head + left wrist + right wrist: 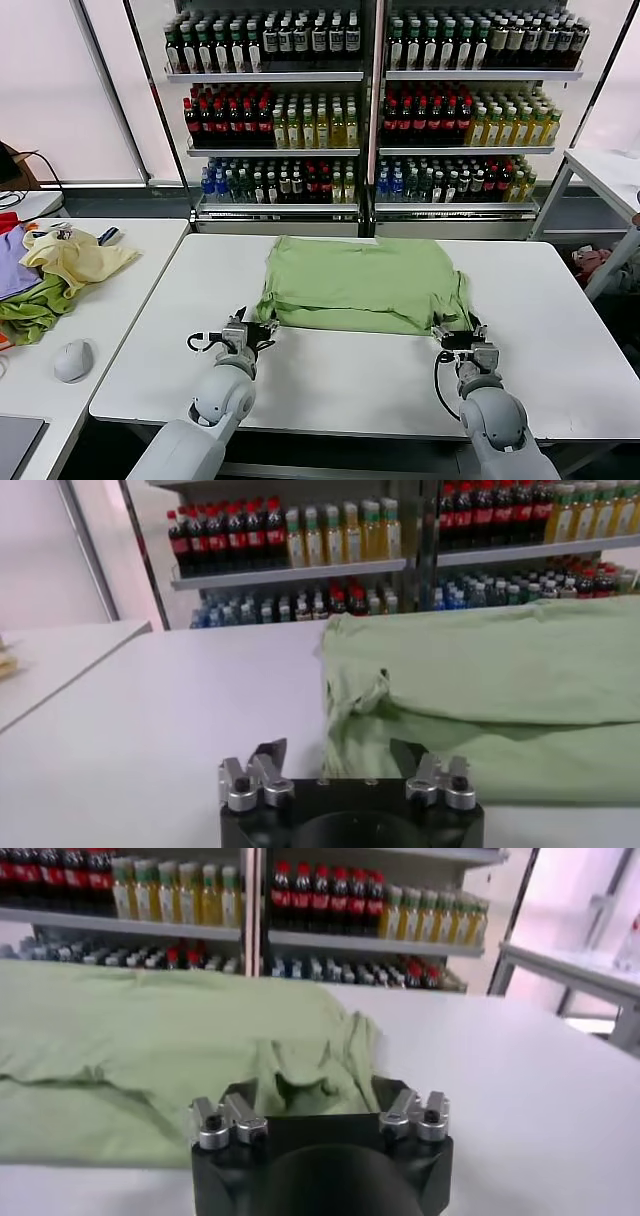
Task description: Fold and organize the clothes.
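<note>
- The light green polo shirt (358, 283) lies flat near the middle of the white surface (330, 380), already doubled over itself; its long axis runs across the robot, from left to right.
- The left pincer (238, 334) sits low on the surface at the shirt's near left corner. Its jaws stand apart and hold nothing; in the left wrist view the cloth edge lies just ahead of the fingers (262, 765), between them.
- The right pincer (462, 338) sits at the near right corner, by the bunched sleeve. Its jaws are also parted and empty, with the cloth just beyond them.
- The relation that matters: the shirt lies straight ahead of both pincers, its near hem running from 1 to the other. Each arm is nearest its own corner, so I judge the coming move to be a 2-arm one.
- The head view alone shows the whole outline and the heap of other garments (55, 270) on the side surface to the left, well apart.
- The wrist views show more closely the stacked layers at the near edge and the rumpled sleeve (340, 1063).
- Shelves of bottles (370, 100) stand behind.
</note>
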Robot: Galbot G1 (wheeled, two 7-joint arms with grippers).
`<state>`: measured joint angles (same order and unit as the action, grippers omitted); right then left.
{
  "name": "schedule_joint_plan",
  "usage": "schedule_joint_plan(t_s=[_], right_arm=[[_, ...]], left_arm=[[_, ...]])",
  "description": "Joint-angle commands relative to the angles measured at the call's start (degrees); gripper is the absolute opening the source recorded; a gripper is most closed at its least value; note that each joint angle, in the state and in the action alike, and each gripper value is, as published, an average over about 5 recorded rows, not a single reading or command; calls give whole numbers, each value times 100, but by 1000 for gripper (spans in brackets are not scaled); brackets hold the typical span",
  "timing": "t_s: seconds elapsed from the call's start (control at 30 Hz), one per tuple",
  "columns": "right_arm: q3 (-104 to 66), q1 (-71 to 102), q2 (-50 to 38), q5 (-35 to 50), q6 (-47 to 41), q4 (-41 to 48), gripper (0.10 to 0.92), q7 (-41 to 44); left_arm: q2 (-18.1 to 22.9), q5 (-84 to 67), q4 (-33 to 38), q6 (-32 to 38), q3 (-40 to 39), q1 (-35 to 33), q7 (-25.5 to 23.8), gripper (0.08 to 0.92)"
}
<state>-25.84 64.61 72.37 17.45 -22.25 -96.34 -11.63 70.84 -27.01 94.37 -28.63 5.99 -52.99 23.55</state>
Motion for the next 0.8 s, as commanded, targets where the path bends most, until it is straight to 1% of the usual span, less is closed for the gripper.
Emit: schedule_joint_plan(t_s=[0.03, 0.37, 0.5, 0.6, 0.7, 0.8], right_arm=[[-30, 25, 18, 255, -219, 148, 589, -67], [-23, 86, 18, 286, -312, 73, 295, -101], [-36, 115, -9, 278, -275, 18, 200, -59], [-43, 147, -43, 267, -250, -43, 174, -19], [-48, 235, -90, 246, -245, -202, 172, 14], [-66, 431, -166, 190, -250, -530, 172, 65]], left_arm=[[4, -226, -140, -28, -4, 66, 36, 554], [20, -620, -277, -66, -38, 168, -23, 268], [-8, -829, -294, -78, -26, 154, -62, 152], [-41, -896, -178, -57, 1, 74, -89, 106], [-88, -904, 121, -34, 62, -141, -101, 102], [-155, -878, 617, -27, 185, -538, -99, 102]])
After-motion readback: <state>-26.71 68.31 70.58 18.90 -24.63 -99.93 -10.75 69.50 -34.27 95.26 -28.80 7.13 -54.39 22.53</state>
